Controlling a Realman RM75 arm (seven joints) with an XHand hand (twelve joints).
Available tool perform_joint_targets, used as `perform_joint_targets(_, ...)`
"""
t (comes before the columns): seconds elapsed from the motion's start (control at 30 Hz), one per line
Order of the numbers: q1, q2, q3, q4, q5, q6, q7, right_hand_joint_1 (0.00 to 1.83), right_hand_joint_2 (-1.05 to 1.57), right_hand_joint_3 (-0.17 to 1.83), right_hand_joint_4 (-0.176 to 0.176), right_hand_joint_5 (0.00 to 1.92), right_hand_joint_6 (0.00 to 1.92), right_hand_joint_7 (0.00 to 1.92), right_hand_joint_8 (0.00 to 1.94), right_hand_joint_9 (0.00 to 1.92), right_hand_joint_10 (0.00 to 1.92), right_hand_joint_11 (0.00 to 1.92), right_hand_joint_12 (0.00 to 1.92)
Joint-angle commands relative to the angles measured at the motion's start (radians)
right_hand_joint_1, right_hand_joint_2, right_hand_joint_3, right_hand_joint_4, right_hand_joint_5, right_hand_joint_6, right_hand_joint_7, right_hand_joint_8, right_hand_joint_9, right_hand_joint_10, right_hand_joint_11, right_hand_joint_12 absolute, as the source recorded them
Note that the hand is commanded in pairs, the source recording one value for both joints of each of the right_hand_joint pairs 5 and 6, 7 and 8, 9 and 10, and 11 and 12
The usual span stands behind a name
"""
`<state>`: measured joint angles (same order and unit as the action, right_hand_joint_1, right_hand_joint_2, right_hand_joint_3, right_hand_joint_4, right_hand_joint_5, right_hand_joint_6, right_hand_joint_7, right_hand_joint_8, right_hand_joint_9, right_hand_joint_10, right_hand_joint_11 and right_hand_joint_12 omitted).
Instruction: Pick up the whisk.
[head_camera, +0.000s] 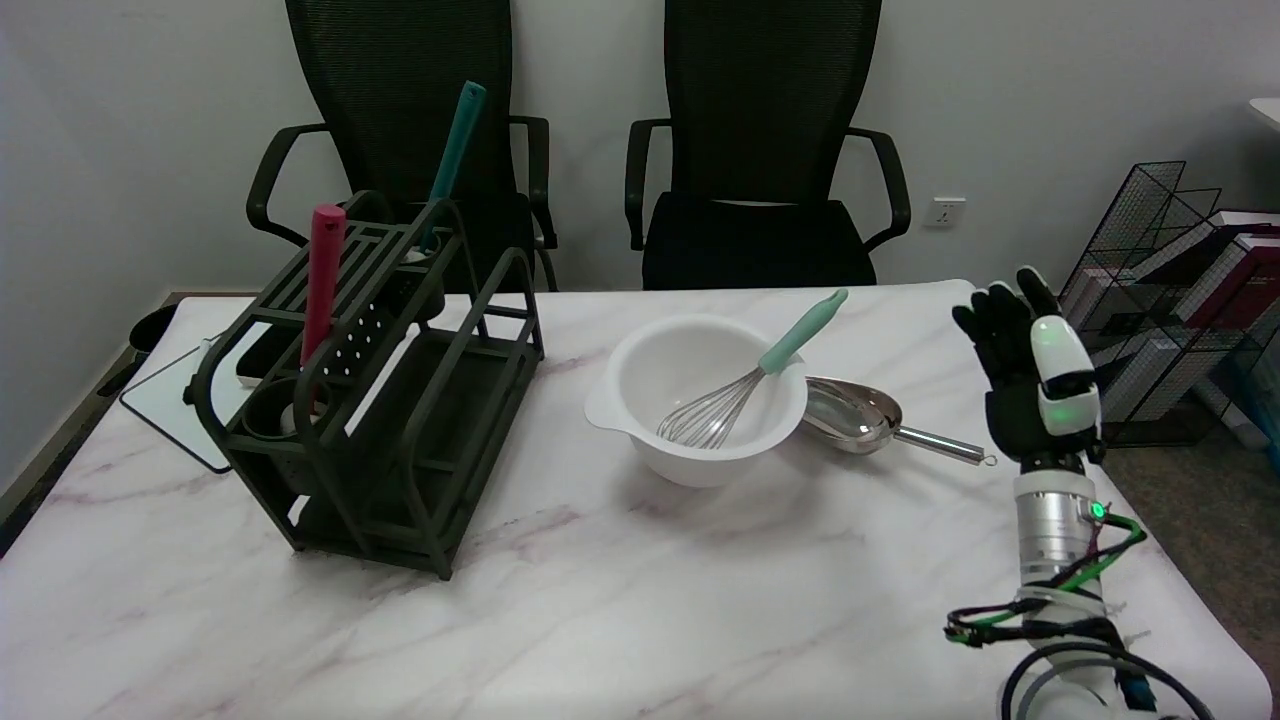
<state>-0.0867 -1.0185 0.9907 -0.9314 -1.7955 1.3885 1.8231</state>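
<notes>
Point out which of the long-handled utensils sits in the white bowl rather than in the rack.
The whisk: its wire end rests inside the white bowl, mint handle leaning over the rim. The red-handled utensil and the teal-handled utensil stand in the dark rack.

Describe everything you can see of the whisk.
The whisk has a balloon of thin silvery wire loops and a pale mint-green handle that looks like plastic or silicone. It lies tilted in the white bowl: the wire head rests down inside the bowl, and the handle leans on the bowl's right rim and sticks out up and to the right, above the metal scoop. Only the bowl touches it. The robot hand is well off to its right, holding nothing.
</notes>
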Motion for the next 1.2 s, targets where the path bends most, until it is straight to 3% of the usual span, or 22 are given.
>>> perform_joint_targets(0.03, 0.221, 0.052, -0.012, 0.107, 0.017, -0.281, 0.177, 0.95, 0.25, 1.1, 0.0, 0.36, 0.36, 0.58, 0.58, 0.5, 0.5, 0.56, 0.56)
perform_joint_targets(0.17, 0.278, 0.058, -0.043, 0.109, 0.012, -0.361, 0.179, 0.93, 0.21, 1.11, 0.0, 0.05, 0.05, 0.41, 0.41, 0.38, 0.38, 0.37, 0.37)
perform_joint_targets(0.27, 0.311, 0.06, -0.05, 0.126, 0.019, -0.413, 0.179, 0.93, 0.21, 1.11, 0.0, 0.01, 0.01, 0.35, 0.35, 0.34, 0.34, 0.32, 0.32)
perform_joint_targets(0.53, 0.356, 0.057, -0.08, 0.175, 0.019, -0.488, 0.179, 0.96, 0.15, 1.11, 0.0, 0.0, 0.0, 0.28, 0.28, 0.31, 0.31, 0.29, 0.29)
perform_joint_targets(1.2, 0.403, 0.012, -0.135, 0.212, 0.012, -0.637, 0.18, 0.97, 0.1, 1.05, 0.0, 0.07, 0.07, 0.3, 0.3, 0.36, 0.36, 0.33, 0.33)
